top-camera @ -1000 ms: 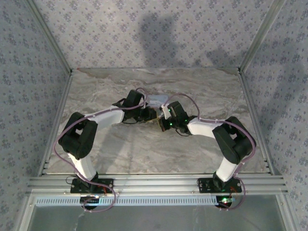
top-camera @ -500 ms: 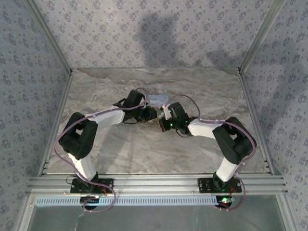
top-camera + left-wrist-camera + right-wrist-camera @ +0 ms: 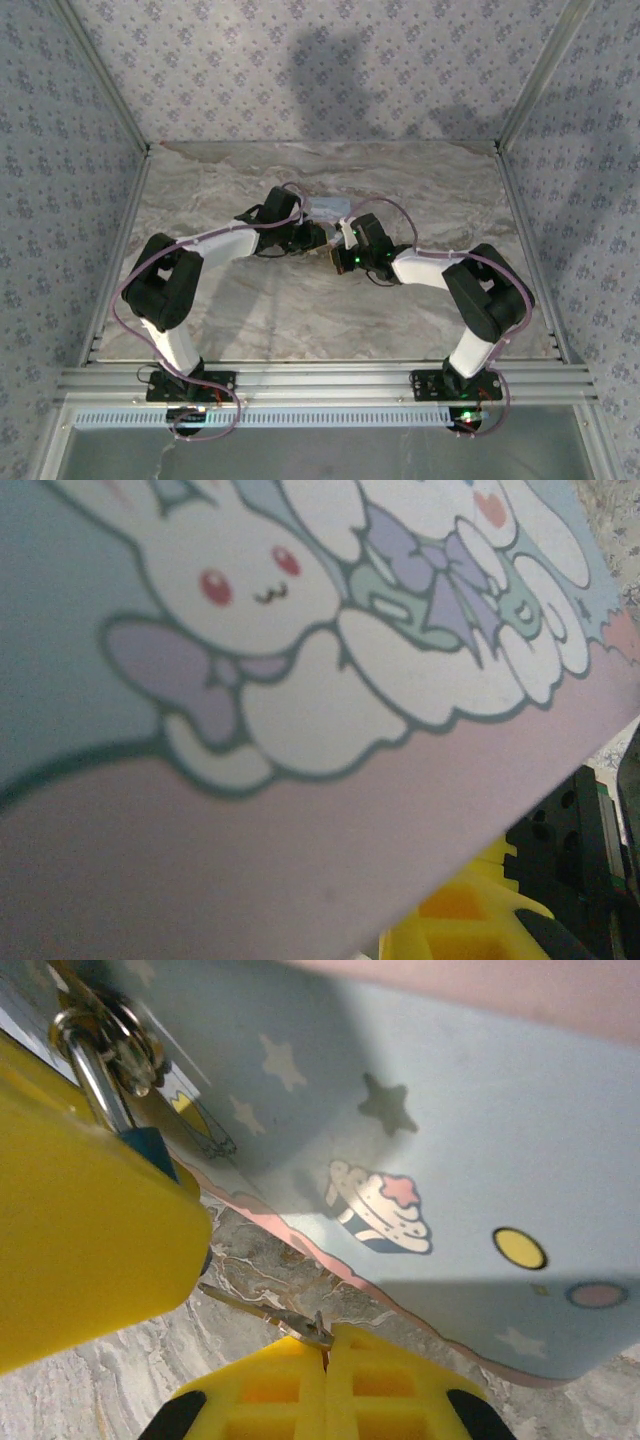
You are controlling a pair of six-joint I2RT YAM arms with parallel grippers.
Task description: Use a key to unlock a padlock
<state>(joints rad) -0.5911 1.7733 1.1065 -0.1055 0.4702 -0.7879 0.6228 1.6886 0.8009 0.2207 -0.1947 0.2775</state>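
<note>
- Padlock (image 3: 150, 1146) is seen at the tin's (image 3: 470, 1130) side wall, shackle hooked through the latch ring; its blue body is half hidden behind a yellow finger (image 3: 80, 1210)
- Key (image 3: 262, 1310) is pinched between the right jaws, which are pressed together on its head; its blade is pointed toward the padlock's underside, low over the tabletop (image 3: 130, 1390); whether the tip is inserted cannot be told
- Left jaws are held close by the tin's lid (image 3: 250, 680); spread or closed cannot be told
</note>
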